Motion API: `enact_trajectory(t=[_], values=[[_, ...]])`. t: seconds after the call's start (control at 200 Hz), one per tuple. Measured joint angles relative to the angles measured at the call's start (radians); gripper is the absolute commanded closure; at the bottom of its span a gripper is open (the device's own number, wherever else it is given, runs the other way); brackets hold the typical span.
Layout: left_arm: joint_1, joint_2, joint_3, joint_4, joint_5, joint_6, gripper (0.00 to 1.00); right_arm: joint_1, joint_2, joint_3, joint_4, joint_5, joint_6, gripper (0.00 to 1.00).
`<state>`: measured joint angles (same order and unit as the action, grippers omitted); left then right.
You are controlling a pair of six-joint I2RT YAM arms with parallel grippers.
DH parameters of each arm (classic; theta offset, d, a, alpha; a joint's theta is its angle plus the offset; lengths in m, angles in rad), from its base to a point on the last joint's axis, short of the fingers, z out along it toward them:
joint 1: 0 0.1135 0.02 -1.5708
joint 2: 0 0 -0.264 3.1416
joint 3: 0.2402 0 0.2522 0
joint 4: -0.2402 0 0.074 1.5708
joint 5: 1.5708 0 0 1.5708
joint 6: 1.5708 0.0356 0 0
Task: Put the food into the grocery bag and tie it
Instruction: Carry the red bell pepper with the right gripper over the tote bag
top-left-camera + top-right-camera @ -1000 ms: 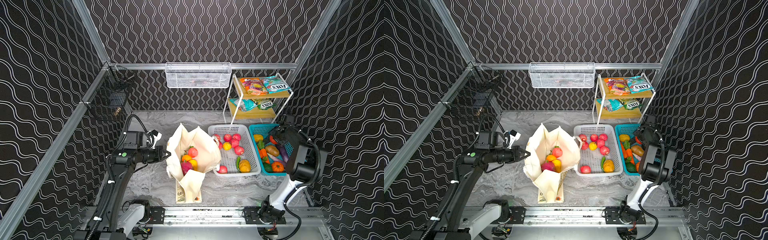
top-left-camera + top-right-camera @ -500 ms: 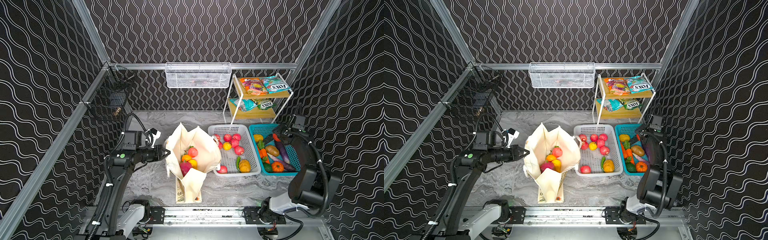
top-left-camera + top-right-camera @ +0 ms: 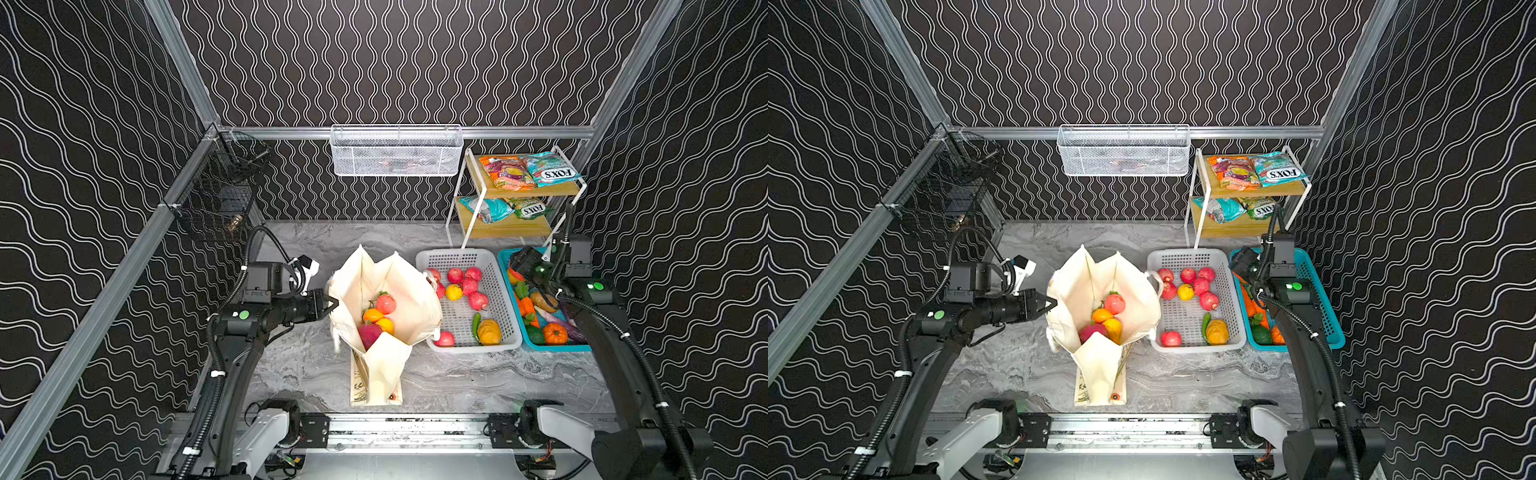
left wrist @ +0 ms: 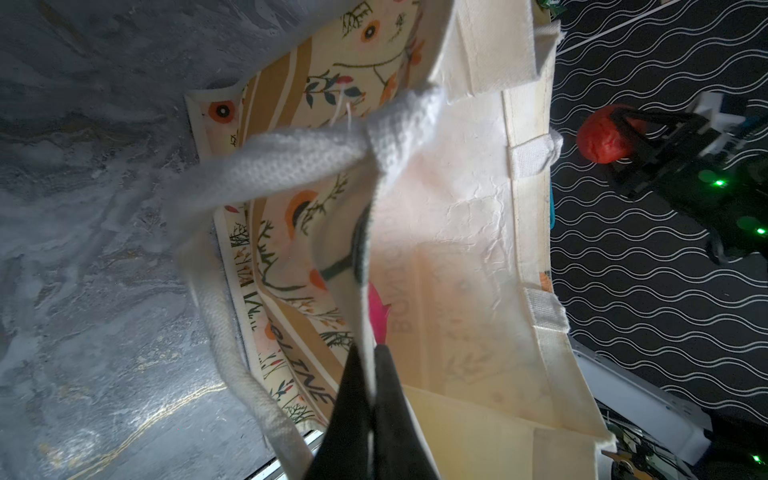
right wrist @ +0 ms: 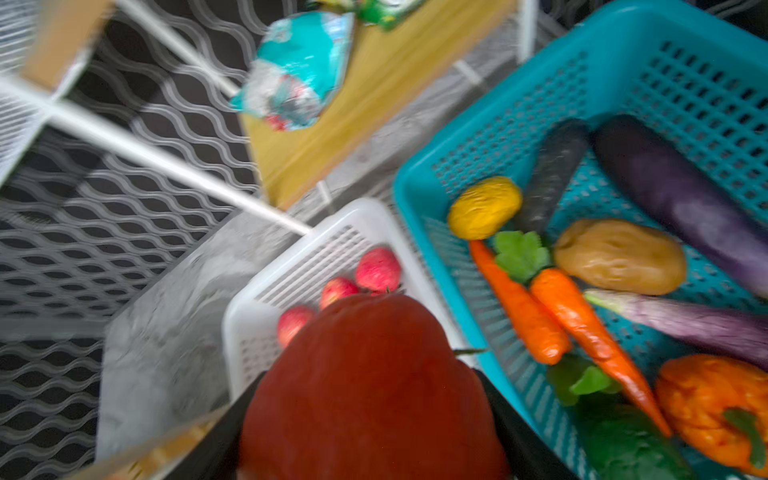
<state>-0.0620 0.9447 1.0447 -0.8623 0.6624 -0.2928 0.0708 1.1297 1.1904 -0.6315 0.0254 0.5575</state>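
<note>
Cream bag (image 3: 415,299) rim tight in left claw (image 3: 333,304) (red tomato (image 5: 361,365) in right claw (image 5: 370,424))

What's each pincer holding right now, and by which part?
Left pincer: shut on the grocery bag, pinching the fabric of its top rim. Right pincer: clamps the red tomato across its sides.
</note>
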Motion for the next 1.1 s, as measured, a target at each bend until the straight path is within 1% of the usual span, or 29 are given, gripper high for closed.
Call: enact_trajectory(t=[0.175, 0.285, 0.36, 0.556, 0.686, 0.781, 0.881, 1.101], values=[[0.0, -0.016, 0.0, -0.009, -0.029, 0.001, 1.0, 0.195, -0.051, 0.058, -0.04, 0.023, 0.009, 0.5], [0.0, -0.021, 0.001, -0.016, -0.035, 0.001, 1.0, 0.304, -0.05, 0.093, -0.061, 0.03, 0.01, 0.5], [0.0, -0.024, 0.003, -0.021, -0.036, 0.002, 1.0, 0.397, -0.037, 0.124, -0.061, 0.032, 0.01, 0.5], [-0.001, -0.028, 0.018, -0.033, -0.041, 0.004, 1.0, 0.669, 0.069, 0.226, -0.063, 0.074, 0.006, 0.49], [-0.001, -0.029, 0.024, -0.038, -0.046, 0.004, 1.0, 0.806, 0.183, 0.307, -0.063, 0.103, -0.013, 0.49], [-0.001, -0.032, 0.024, -0.039, -0.048, 0.004, 1.0, 0.875, 0.272, 0.366, -0.061, 0.119, -0.032, 0.49], [-0.001, -0.032, 0.032, -0.043, -0.049, 0.004, 1.0, 0.923, 0.354, 0.411, -0.058, 0.121, -0.054, 0.49], [-0.001, -0.031, 0.06, -0.06, -0.053, 0.005, 1.0, 0.957, 0.473, 0.454, -0.057, 0.108, -0.085, 0.49]])
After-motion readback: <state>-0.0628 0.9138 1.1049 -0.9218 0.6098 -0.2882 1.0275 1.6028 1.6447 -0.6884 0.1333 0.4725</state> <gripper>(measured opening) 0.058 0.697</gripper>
